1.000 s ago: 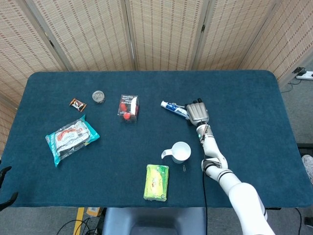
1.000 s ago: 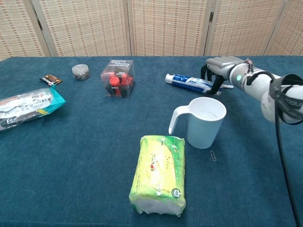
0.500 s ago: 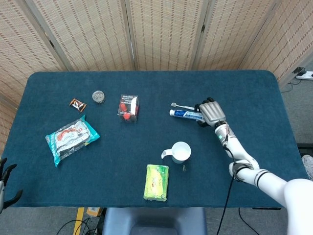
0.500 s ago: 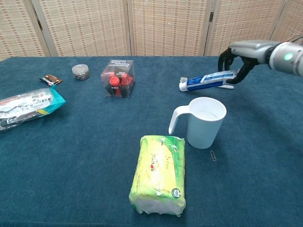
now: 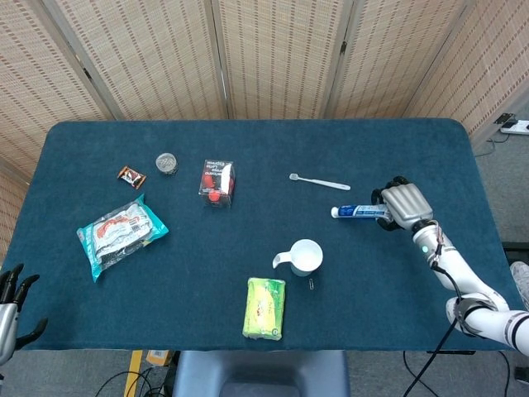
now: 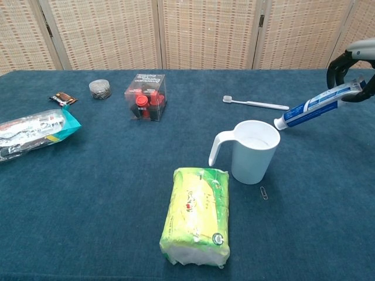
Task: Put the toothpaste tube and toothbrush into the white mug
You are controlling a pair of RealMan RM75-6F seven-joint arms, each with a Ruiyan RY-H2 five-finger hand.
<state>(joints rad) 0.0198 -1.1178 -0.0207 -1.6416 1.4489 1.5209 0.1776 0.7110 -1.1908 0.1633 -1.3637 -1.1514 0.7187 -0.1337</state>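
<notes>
My right hand (image 5: 403, 203) (image 6: 354, 62) grips the blue and white toothpaste tube (image 5: 359, 212) (image 6: 316, 105) by its tail end, lifted off the table, cap pointing toward the mug. The white mug (image 5: 302, 257) (image 6: 252, 151) stands upright near the table's front middle, handle to the left, empty as far as I can see. The white toothbrush (image 5: 319, 181) (image 6: 255, 104) lies flat on the cloth behind the mug. My left hand (image 5: 11, 307) shows at the lower left corner of the head view, off the table, fingers spread and holding nothing.
A green packet (image 5: 264, 308) (image 6: 195, 214) lies in front of the mug, a paperclip (image 6: 263, 192) beside it. A clear box with red items (image 5: 216, 183) (image 6: 145, 96), a small tin (image 5: 167, 163), a brown sachet (image 5: 131, 176) and a teal snack bag (image 5: 121, 232) lie to the left.
My right hand has lifted the toothpaste tube off the toothbrush and carried it right and toward the front. The toothbrush now lies uncovered. The left hand has moved slightly further into view.
</notes>
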